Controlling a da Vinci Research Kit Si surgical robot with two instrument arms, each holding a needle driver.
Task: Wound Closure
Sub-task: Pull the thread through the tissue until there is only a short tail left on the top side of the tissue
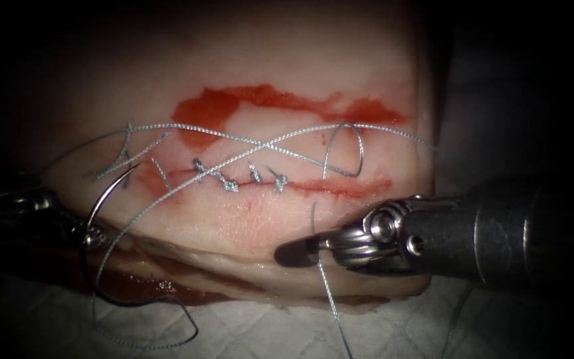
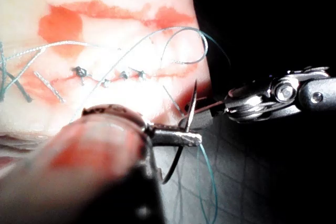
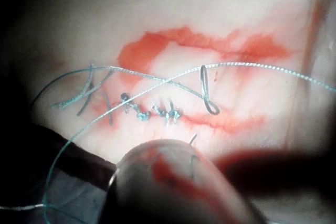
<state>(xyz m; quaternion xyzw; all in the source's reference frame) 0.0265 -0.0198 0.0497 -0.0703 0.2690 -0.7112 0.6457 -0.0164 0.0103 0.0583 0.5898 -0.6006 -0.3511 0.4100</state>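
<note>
Endoscope view, left tool (image 1: 94,236) grips needle (image 1: 104,199) left of tissue (image 1: 234,229), right tool (image 1: 313,246) grips thread (image 1: 330,292)

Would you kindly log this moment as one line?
left tool: holds needle near its middle, outside tissue | right tool: shut on thread

We list one item: a white quilted pad (image 1: 247,332) with a stitched diamond pattern.

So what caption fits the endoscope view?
Left tool holds the curved needle outside the tissue; right tool grips thread.
</note>
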